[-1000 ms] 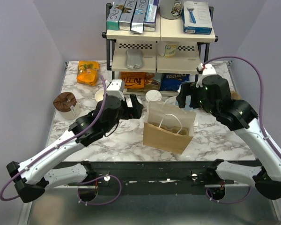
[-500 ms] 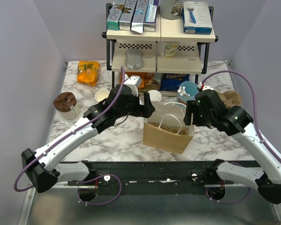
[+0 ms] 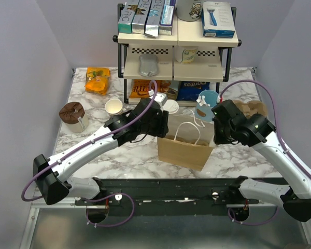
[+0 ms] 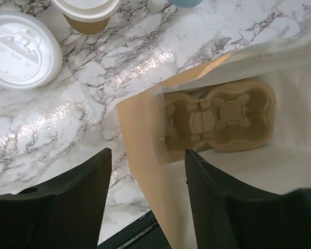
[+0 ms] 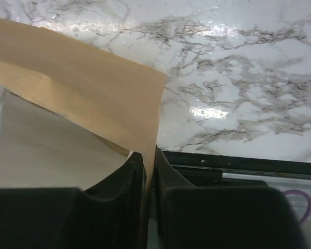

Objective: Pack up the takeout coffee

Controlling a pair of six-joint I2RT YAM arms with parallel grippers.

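Marble table (image 3: 137,156); left wrist reveals carrier (image 4: 223,119) inside bag (image 4: 145,161).

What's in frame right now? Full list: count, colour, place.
paper bag: 1, brown, table centre, top open
cup carriers: 2, tan pulp, one at the bottom inside the bag, one on the table at back right
takeout coffee: 1, tan with white lid, just behind the bag
loose lid: 1, white, on the marble near the coffee
lidless cup: 1, white, left of the coffee
blue cup: 1, light blue, behind the bag's right side
snack bags: at least 3, one orange at far left, others orange and blue under the rack
brown-topped cup: 1, left edge
rack: 1, black frame, cream shelves, far centre, boxes on top
left claw: black, open, over the bag's mouth
right claw: black, shut on the bag's edge
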